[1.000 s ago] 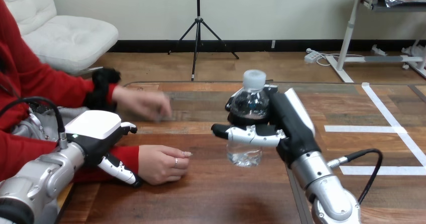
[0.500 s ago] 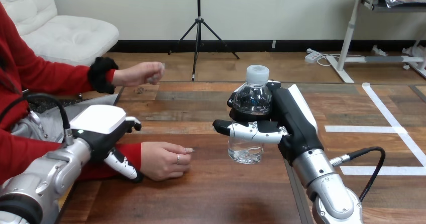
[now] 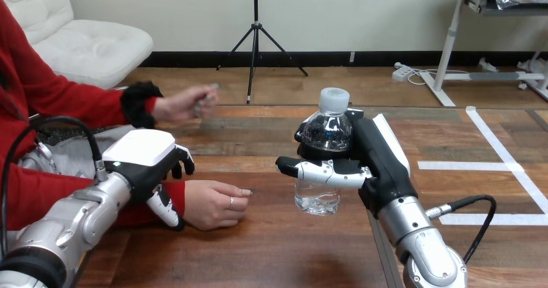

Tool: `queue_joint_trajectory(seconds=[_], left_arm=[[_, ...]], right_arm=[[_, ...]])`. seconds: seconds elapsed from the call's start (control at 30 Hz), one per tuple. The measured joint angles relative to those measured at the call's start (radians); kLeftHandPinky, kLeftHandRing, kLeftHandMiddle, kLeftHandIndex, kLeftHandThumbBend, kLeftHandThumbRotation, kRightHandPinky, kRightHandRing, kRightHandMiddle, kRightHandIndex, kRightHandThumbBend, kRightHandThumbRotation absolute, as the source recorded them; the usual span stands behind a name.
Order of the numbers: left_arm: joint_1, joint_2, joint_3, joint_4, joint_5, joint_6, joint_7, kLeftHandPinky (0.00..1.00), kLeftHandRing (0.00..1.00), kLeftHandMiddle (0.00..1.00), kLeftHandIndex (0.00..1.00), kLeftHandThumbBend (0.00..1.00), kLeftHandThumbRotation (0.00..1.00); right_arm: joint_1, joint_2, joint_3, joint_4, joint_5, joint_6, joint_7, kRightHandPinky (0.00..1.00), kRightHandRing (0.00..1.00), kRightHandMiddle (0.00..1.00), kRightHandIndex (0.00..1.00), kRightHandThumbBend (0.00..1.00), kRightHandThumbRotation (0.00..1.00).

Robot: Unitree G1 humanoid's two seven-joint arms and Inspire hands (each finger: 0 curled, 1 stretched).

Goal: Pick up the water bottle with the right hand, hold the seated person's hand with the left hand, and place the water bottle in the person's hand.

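Clear plastic water bottle [image 3: 318, 197], white cap: upright over mid-desk, right robot hand [image 3: 381, 165] wrapped round its middle, thumb across the front. Fill level unclear. Person's near hand [image 3: 216, 204] rests curled on the brown wooden desk [image 3: 271, 256], left of the bottle, apart. Left robot hand [image 3: 145, 162] sits over its red-sleeved wrist; grip cannot be told. White tape lines [image 3: 465, 166] at right.

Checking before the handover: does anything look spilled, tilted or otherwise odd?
Nothing stands out. The bottle is capped and near upright in the right hand; the person's hand rests palm down on the table.
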Motion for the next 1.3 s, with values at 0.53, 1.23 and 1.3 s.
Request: queue_joint_trajectory(seconds=[0.53, 1.23, 1.3], left_arm=[[0.013, 0.003, 0.002, -0.018, -0.038, 0.015, -0.021, 0.38, 0.46, 0.52, 0.53, 0.91, 0.00], [0.014, 0.013, -0.003, -0.023, -0.031, 0.001, -0.027, 0.47, 0.55, 0.58, 0.60, 0.99, 0.05], [0.014, 0.014, -0.003, -0.029, -0.032, 0.004, -0.037, 0.50, 0.57, 0.60, 0.62, 0.99, 0.07]], right_arm=[[0.003, 0.000, -0.013, -0.037, 0.015, 0.017, 0.001, 0.25, 0.30, 0.36, 0.39, 0.87, 0.00], [0.003, 0.001, -0.014, -0.043, 0.017, 0.037, 0.009, 0.25, 0.31, 0.37, 0.39, 0.87, 0.00], [0.003, 0.001, -0.014, -0.043, 0.017, 0.038, 0.010, 0.26, 0.31, 0.37, 0.39, 0.87, 0.00]])
